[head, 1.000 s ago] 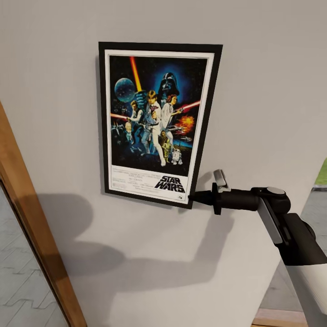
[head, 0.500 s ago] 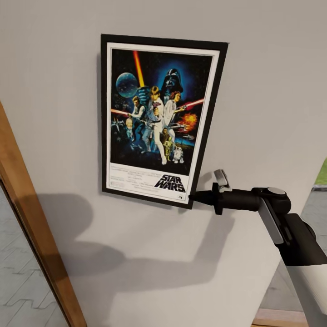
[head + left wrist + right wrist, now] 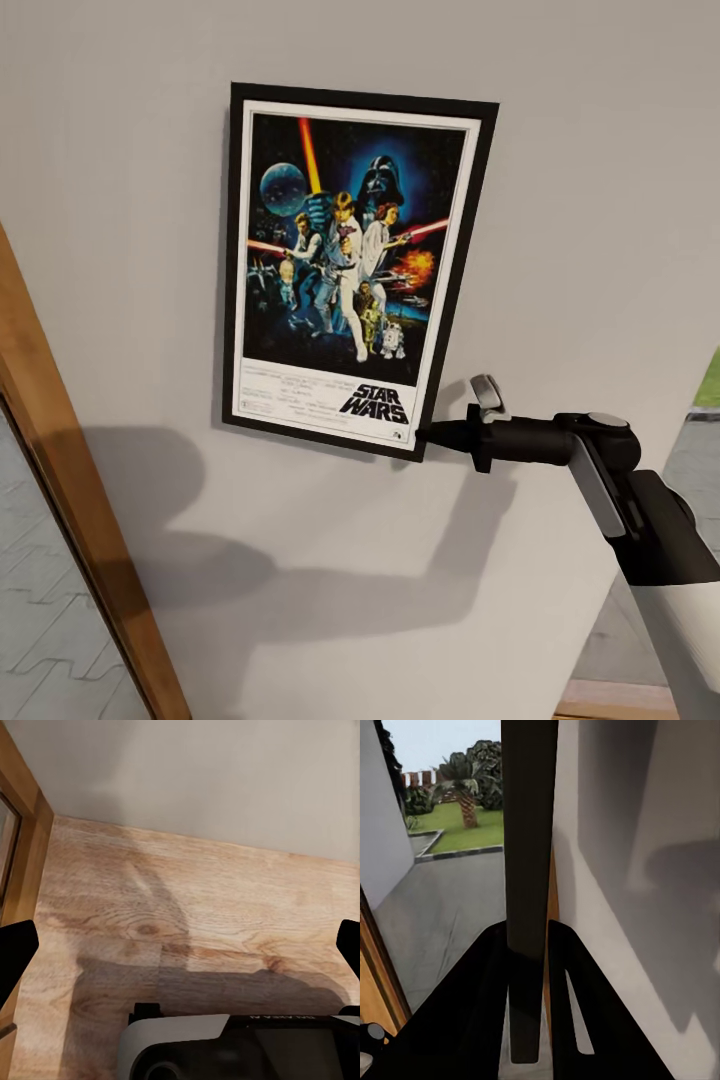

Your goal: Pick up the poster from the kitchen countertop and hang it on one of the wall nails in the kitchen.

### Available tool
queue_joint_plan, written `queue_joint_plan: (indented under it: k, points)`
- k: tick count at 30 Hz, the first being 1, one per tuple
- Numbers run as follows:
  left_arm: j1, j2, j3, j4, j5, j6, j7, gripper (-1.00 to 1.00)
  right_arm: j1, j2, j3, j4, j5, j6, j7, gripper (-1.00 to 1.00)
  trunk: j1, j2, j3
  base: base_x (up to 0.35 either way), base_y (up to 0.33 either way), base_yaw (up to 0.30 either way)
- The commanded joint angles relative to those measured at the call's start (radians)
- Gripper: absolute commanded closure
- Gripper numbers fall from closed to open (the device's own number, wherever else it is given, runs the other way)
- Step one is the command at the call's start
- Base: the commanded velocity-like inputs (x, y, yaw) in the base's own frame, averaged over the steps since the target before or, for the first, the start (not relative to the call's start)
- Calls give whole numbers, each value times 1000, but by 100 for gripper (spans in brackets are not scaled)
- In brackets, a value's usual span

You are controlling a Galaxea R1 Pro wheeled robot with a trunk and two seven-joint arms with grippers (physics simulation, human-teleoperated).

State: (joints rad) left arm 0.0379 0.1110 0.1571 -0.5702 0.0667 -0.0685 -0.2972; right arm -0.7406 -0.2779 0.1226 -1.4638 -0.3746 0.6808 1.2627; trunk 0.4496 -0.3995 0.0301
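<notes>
I've got the poster (image 3: 350,268) up against the pale grey wall (image 3: 580,200), upright in portrait but a touch crooked, its top edge sloping. My right arm (image 3: 620,500) comes in from the lower right of the head view, forearm rising, wrist bent so the hand lies roughly level and points left at the frame. The right gripper (image 3: 428,435) is pinched on the poster's lower right corner, fingers closed narrow on the black frame. In the right wrist view I see that frame edge-on as a dark strip (image 3: 529,870) running straight out between my two fingers (image 3: 480,982), both pressed against it, with the wall just beside it and a lawn and palm tree beyond. A wooden door frame (image 3: 70,500) slants along the left side of the head view. My left gripper (image 3: 180,952) points down at a wood-plank floor (image 3: 195,915) near the foot of the wall; its two dark fingertips (image 3: 15,952) sit spread wide at opposite edges of the left wrist view, holding nothing.
</notes>
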Motion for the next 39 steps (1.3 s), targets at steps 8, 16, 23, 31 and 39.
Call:
queue_joint_plan:
  k: [8, 16, 23, 31, 39]
  points:
    - [0, 0, 3, 0, 7, 1, -7, -100, 0, 0, 2, 0, -9, 9, -2, 100, 0, -1, 0, 0, 0, 0]
    - [0, 0, 3, 0, 7, 1, -7, -100, 0, 0, 2, 0, -9, 9, -2, 100, 0, -1, 0, 0, 0, 0]
    - [0, 0, 2, 0, 7, 1, -7, -100, 0, 0, 2, 0, -8, 9, -2, 100, 0, -1, 0, 0, 0, 0]
    - [0, 0, 2, 0, 7, 1, -7, -100, 0, 0, 2, 0, -8, 8, -4, 100, 0, -1, 0, 0, 0, 0]
    - [0, 0, 2, 0, 7, 1, -7, -100, 0, 0, 2, 2, -6, 8, -5, 100, 0, -1, 0, 45, 0, 0]
